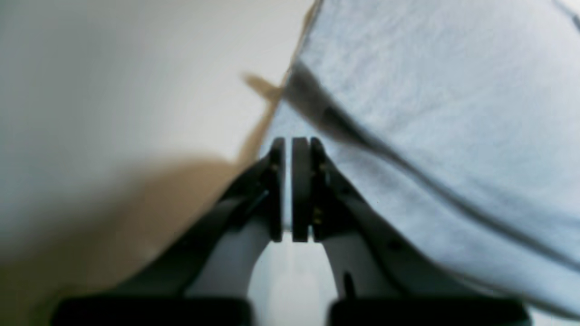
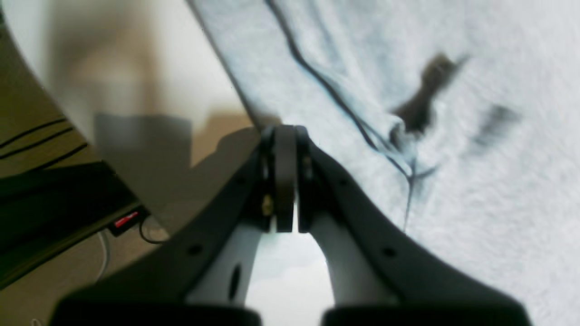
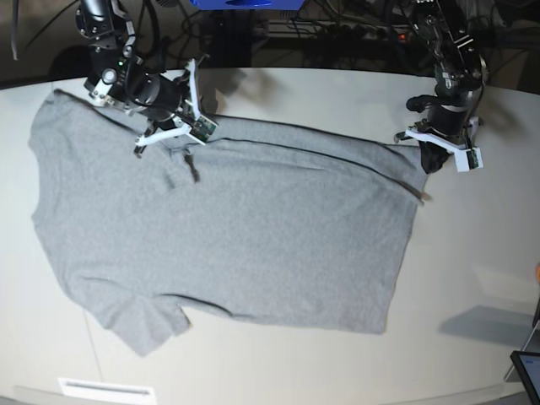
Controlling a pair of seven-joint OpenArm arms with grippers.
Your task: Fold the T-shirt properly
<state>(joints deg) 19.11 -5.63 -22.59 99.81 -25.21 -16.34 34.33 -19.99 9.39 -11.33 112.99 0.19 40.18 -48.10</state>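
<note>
Both wrist views are soft and motion-blurred, while the base view is evenly lit with faint shadows.

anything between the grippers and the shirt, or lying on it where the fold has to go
Nothing visible does. The left gripper and right gripper are both shut right at the far edge of the T-shirt, and the cloth and the table around it show no other objects in the way.
</note>
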